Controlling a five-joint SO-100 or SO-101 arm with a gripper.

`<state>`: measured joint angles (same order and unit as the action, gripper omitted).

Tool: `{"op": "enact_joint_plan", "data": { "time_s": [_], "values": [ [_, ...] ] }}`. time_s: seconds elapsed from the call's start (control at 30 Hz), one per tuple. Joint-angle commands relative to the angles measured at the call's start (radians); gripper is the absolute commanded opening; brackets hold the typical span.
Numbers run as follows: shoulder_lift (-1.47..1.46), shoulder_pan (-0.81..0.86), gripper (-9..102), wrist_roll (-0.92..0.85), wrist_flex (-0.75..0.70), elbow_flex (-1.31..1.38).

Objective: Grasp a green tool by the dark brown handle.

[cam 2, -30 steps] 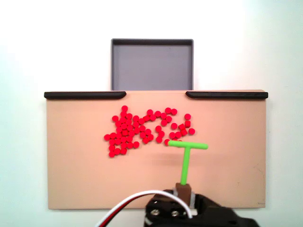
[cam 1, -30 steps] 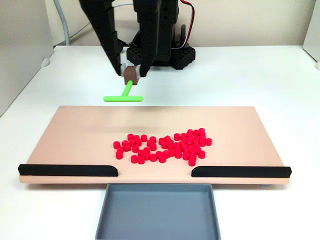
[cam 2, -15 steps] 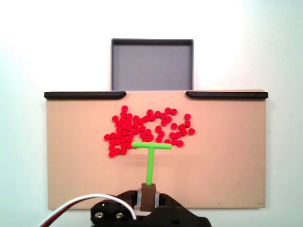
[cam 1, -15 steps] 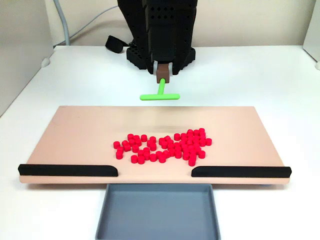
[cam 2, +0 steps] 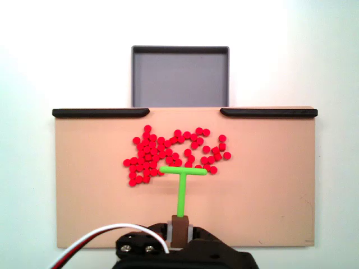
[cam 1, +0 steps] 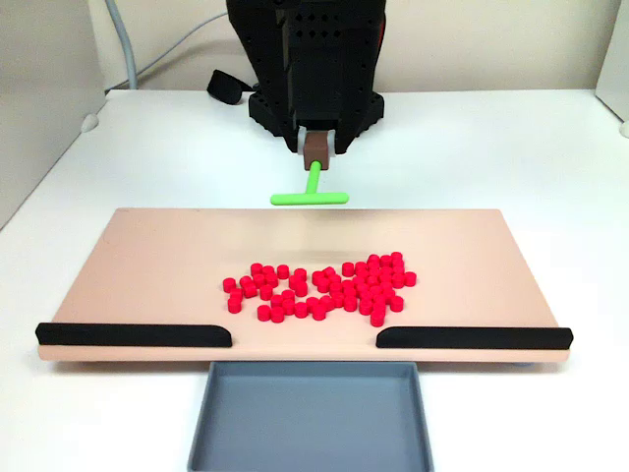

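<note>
The gripper (cam 1: 315, 147) was closed tight on the brown handle (cam 1: 314, 148) of the green tool (cam 1: 311, 193), so the grabbing part looked done. In a fixed view the tool hung up in the air near the back edge of the tan board (cam 1: 157, 256), with its crossbar pointing toward the red pieces (cam 1: 324, 287) (it did not seem to touch the board). From above, the handle (cam 2: 179, 231) sat between the two fingers by the board's near edge. The gray tray (cam 2: 179, 75) waited past the black bars (cam 2: 101, 112).
</note>
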<state>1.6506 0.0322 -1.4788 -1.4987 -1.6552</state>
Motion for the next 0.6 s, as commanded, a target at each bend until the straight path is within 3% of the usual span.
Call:
{"op": "enact_joint_plan", "data": {
  "time_s": [0.0, 0.57],
  "values": [
    [0.008, 0.023, 0, -0.043, -0.002, 0.008],
    [0.014, 0.012, 0, 0.049, -0.005, -0.002]
  ]
}}
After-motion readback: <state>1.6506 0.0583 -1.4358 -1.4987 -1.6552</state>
